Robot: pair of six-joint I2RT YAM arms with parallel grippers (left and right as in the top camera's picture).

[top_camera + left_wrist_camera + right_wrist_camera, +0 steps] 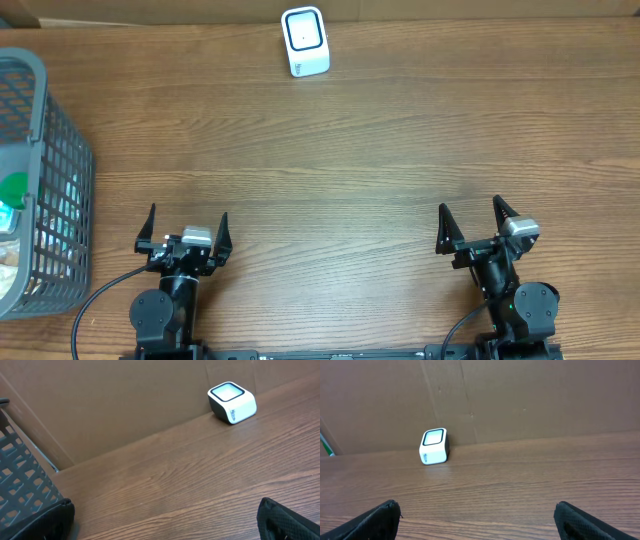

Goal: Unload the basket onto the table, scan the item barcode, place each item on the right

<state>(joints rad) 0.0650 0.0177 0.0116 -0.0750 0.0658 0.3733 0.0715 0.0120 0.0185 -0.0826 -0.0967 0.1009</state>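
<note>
A white barcode scanner (305, 41) with a pale, dark-framed window on top stands at the table's far edge, also seen in the left wrist view (232, 403) and the right wrist view (434, 446). Packaged items (12, 205), one with a green part, lie inside the grey mesh basket (62, 150) at the left; no barcode shows. My left gripper (188, 216) rests open near the front edge, right of the basket, with nothing between its fingers (165, 525). The right gripper (470, 206) is likewise open and empty at the front right (477, 515). Both are far from the scanner.
The basket's wall (20, 480) stands close to the left finger of my left gripper. A brown cardboard wall (530, 395) closes off the far side behind the scanner. Bare wooden tabletop (330, 170) lies between grippers and scanner.
</note>
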